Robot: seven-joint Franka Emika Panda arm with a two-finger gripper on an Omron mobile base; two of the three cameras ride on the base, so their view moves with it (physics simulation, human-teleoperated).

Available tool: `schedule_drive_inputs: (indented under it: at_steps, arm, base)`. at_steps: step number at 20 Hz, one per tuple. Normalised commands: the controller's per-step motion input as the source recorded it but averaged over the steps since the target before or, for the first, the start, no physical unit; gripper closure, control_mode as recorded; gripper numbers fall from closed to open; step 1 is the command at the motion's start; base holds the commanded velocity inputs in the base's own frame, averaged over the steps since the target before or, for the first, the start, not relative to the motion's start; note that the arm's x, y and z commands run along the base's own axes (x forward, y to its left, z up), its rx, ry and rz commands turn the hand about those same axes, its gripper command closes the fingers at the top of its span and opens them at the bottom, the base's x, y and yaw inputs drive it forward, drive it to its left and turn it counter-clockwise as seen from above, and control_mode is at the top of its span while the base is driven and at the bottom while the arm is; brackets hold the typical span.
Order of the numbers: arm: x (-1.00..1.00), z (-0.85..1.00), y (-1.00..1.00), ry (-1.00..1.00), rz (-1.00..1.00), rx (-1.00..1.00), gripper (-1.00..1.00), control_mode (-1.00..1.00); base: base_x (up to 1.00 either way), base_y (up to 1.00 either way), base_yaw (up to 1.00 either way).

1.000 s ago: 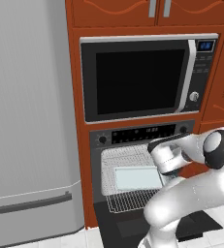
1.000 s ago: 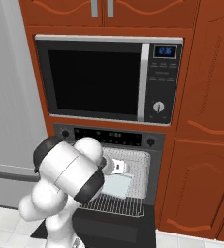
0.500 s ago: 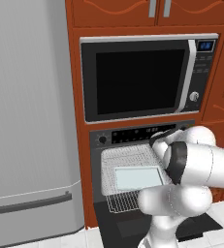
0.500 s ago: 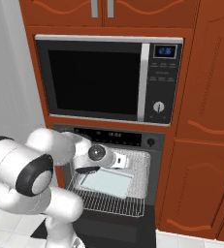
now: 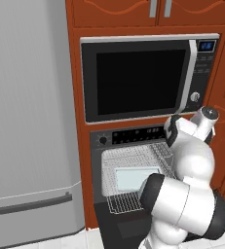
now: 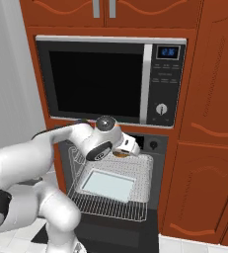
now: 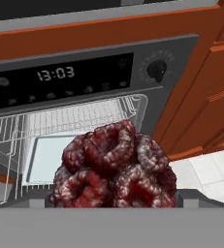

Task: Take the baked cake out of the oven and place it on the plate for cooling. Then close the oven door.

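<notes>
The baked cake (image 7: 113,169), a knobbly dark red-brown lump, sits right at the bottom of the hand view and hides the fingertips. In the right base view my gripper (image 6: 128,148) hangs in front of the oven (image 6: 152,144), above the pulled-out wire rack (image 6: 135,197), shut on the cake (image 6: 119,154). The oven door (image 5: 128,223) lies folded down and open below the rack (image 5: 128,158). A pale flat tray (image 6: 108,184) rests on the rack. The oven's display (image 7: 57,73) reads 13:03. The plate is out of view.
A microwave (image 5: 138,78) sits directly above the oven. A tall grey fridge (image 5: 31,121) stands to the left and red-brown cabinet doors (image 6: 209,148) to the right. My own arm (image 5: 187,194) crowds the space before the oven's right half.
The arm has swung round in front of the oven. The hand with the cake has shifted right and slightly up, away from the rack.
</notes>
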Motion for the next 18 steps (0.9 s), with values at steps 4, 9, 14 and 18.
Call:
schedule_drive_inputs:
  at_steps: [4,9,14,18]
  arm:
    - [-0.32,0.71,0.0,0.02,0.0,0.06,1.0,-1.0]
    - [-0.23,0.34,0.02,0.0,0.01,0.03,1.0,-1.0]
    - [-0.25,0.39,0.35,-0.02,0.01,-0.01,1.0,-1.0]
    - [-0.35,0.24,0.49,-0.05,0.0,-0.05,1.0,-1.0]
  base:
    - [0.0,0.0,0.0]
    - [0.0,0.0,0.0]
    - [0.0,0.0,0.0]
    - [0.0,0.0,0.0]
